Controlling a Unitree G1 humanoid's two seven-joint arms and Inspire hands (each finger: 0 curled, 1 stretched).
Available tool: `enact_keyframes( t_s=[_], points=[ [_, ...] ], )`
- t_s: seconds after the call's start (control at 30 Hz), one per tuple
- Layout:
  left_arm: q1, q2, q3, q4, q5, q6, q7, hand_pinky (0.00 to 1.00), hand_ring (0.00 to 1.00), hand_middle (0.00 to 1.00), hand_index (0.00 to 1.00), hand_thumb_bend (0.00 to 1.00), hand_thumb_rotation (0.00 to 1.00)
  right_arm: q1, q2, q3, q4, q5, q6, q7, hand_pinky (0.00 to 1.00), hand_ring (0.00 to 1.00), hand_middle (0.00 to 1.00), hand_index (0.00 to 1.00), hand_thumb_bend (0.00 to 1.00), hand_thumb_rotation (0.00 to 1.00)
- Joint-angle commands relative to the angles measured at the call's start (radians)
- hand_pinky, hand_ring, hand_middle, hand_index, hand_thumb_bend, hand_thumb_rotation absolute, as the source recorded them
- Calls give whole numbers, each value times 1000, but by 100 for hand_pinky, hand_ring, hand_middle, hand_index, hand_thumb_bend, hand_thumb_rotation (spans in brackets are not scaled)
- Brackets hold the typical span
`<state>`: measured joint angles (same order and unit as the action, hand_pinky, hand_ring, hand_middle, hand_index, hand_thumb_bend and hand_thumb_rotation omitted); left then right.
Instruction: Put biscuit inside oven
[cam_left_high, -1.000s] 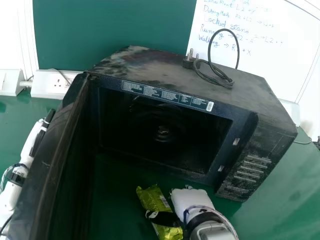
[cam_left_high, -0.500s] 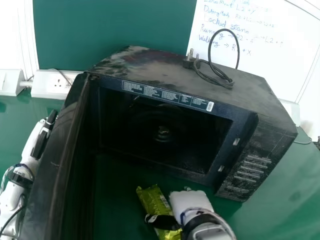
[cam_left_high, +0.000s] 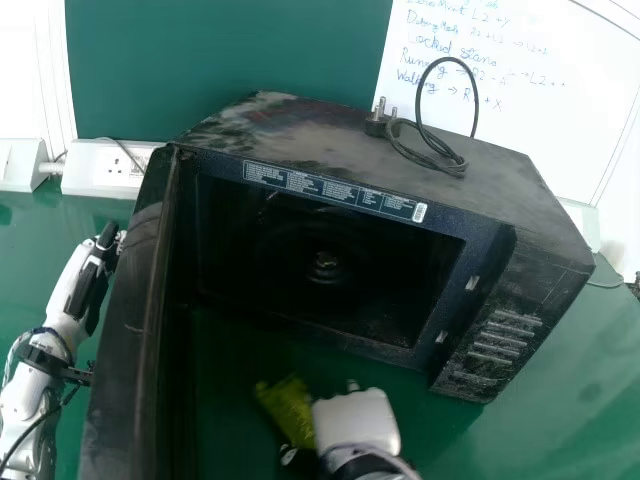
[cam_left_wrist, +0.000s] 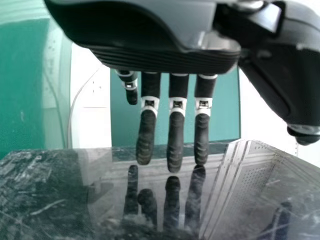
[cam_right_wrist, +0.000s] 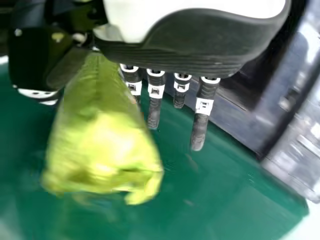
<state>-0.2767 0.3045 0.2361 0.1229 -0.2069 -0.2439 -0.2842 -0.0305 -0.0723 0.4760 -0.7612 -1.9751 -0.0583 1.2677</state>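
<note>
Biscuit packet is in your right hand's hold, short of the oven mouth; the step in hand looks like carrying it in, with the placing yet to do. From the left: your left hand is beside the outer face of the open door, its fingers straight and gripping nothing, the tips close to that glossy face; next comes the packet, on the thumb side of your right hand, pinched between the thumb and the base of the fingers, its free end reaching out past the fingertips; those fingers are fairly straight; farther right is the control side of the oven. You now want to bring the packet forward and up over the lower edge of the dark cavity, keeping knuckles off the right frame; let go only once its trailing end is inside.
</note>
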Motion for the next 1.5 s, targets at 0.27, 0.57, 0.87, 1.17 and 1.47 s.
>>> enact_keyframes(
  t_s=[0.27,0.57,0.87,1.17,1.47],
  points=[
    [-7,-2,-9,9,13,-12,6,24,31,39,49,52,7,22,22,19,68,3,-19,52,59,78,86,82,70,27],
    [-2,1,-10,1,18,-7,9,25,30,39,49,52,7,-26,26,-72,95,111,-6,75,28,37,52,68,60,7],
    [-3,3,-12,-1,18,-5,11,25,30,39,49,52,6,-5,11,-117,89,159,32,-39,12,18,47,69,57,0],
    [-2,-3,-13,-4,4,-5,4,24,30,39,49,51,6,-36,-8,-204,49,217,55,-62,12,19,47,73,56,0],
    [-3,-6,-14,1,1,-14,3,23,30,39,49,51,6,-112,-62,-346,-11,342,74,-59,7,15,47,67,56,0]
  ],
)
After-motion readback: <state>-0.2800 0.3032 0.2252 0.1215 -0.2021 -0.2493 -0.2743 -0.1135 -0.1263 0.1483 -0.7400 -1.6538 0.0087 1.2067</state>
